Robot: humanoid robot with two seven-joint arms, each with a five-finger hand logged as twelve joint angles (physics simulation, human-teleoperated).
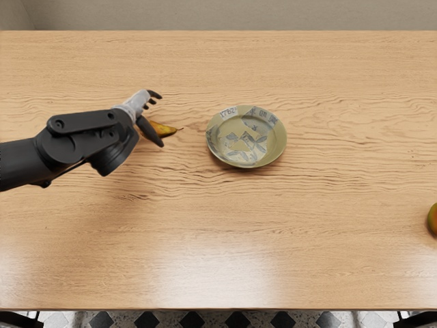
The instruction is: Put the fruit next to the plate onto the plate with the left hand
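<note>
A small yellow-orange fruit (165, 129) with a pointed stem lies on the wooden table, a short way left of the plate (246, 136). The plate is round, olive-rimmed, with a grey pattern inside and nothing on it. My left hand (146, 113) comes in from the left edge on a black arm and hangs over the fruit's left end. Its fingers are spread and hold nothing; the thumb (151, 131) points down in front of the fruit, partly covering it. The right arm is out of view.
A second yellow-green fruit (433, 219) is cut off by the right edge, far from the plate. The table's (218, 225) front edge runs along the bottom, with a checkered floor below.
</note>
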